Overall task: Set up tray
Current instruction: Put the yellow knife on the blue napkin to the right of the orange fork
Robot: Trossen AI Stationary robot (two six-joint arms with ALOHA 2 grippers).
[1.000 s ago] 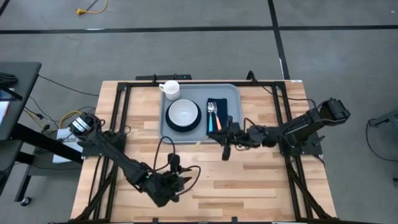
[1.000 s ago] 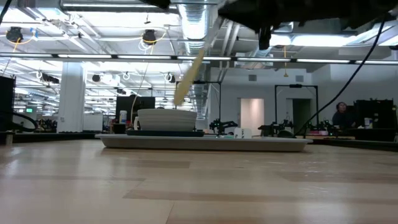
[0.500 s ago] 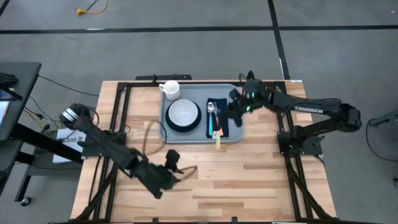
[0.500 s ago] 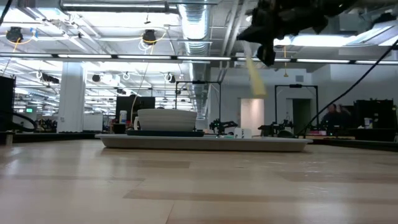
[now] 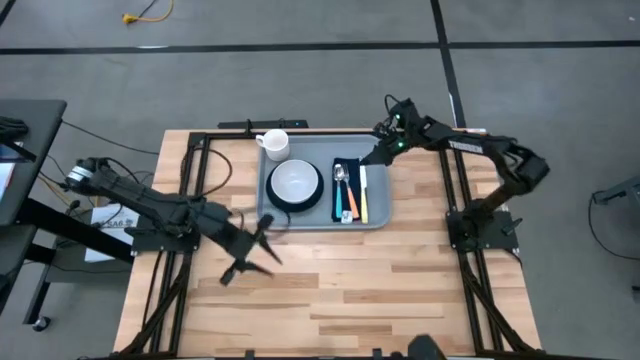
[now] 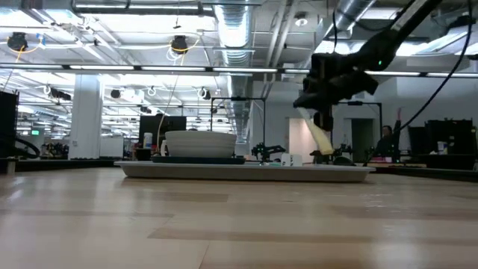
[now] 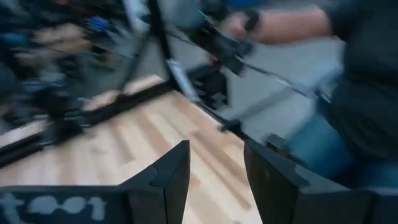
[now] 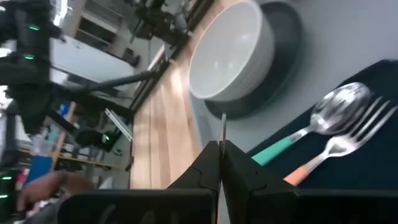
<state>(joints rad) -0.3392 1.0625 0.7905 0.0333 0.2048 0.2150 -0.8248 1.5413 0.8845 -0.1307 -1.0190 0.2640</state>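
Observation:
The light grey-blue tray lies at the table's far middle. On it are a white bowl on a dark plate, a white mug, and a dark navy napkin bearing a spoon and a fork. My right gripper hovers over the tray's far right corner, shut on a pale yellow knife. My left gripper is open over bare table near the left, with nothing between its fingers. My right gripper pinches the knife's far upper end between its two shut fingers, slanting down from the far right. The knife hangs tilted below them, along the napkin's right edge. Its lower end is close to the tray; I cannot tell whether it touches.
Dark frame rails run along the table's left and right sides. Bare wood fills the near half of the table. In the left wrist view a person stands beyond the table's edge.
My right gripper has carried the knife from above the table's middle toward the far edge and then lower, so the knife now slants over the napkin's right side. My left gripper has drawn back from the near edge toward the table's left.

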